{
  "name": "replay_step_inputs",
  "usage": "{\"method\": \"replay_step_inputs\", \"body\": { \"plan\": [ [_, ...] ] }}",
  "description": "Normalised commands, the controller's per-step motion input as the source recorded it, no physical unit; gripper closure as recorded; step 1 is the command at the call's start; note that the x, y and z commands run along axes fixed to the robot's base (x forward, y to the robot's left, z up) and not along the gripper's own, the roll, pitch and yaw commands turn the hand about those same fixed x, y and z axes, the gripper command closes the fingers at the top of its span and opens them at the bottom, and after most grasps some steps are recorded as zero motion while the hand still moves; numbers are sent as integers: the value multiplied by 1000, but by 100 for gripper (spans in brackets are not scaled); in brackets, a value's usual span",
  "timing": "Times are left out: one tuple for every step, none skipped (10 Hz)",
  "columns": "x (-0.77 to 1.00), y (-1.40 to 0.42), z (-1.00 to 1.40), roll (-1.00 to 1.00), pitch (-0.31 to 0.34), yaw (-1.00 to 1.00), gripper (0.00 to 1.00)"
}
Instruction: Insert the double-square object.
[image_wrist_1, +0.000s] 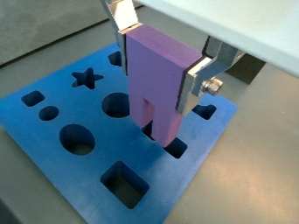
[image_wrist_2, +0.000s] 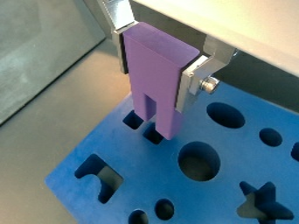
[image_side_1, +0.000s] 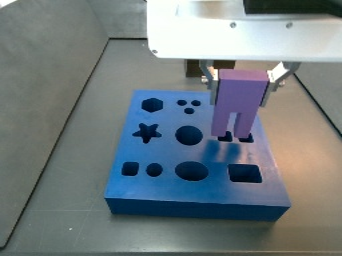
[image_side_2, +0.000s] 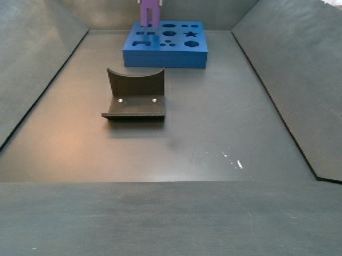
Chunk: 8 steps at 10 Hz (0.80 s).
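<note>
Nearest the camera in a side view, bare grey floor (image_side_2: 174, 190) is seen, then the fixture (image_side_2: 134, 96) standing unused near the middle, well apart from the blue board (image_side_2: 167, 47) at the far end. The double-square object (image_side_1: 238, 103) is held upright over the right part of the board, its two prongs pointing down at a pair of small square holes (image_wrist_2: 142, 128); in both wrist views the prong tips appear still above the board's top face, though the depth cannot be told. The step in hand is judged to be the final lowering. It would be done well by keeping the block vertical, lining both prongs squarely over their two holes before pressing, and descending slowly so that a caught edge is felt and corrected instead of forced. Release is best left until the flat body is seated. The gripper (image_wrist_1: 163, 52) is positioned above the board, under the white camera housing (image_side_1: 241, 30). Its fingers (image_wrist_1: 198, 72) are set at a wide spread and are clamped on the block's upper body, one plate on each opposite side; nothing else is touched by them.
</note>
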Motion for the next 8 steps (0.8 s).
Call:
{"method": "replay_step_inputs", "body": {
  "plan": [
    [617, 0, -211, 153, 191, 0, 100],
    [0, 0, 0, 7, 0, 0, 100],
    [109, 0, -174, 0, 0, 37, 100],
    [451, 63, -354, 0, 19, 114, 100],
    [134, 86, -294, 0, 0, 151, 100],
    [0, 80, -229, 0, 0, 86, 100],
    [-6, 29, -240, -6, -9, 74, 100],
    [-14, 0, -263, -13, -26, 80, 100]
  ]
}}
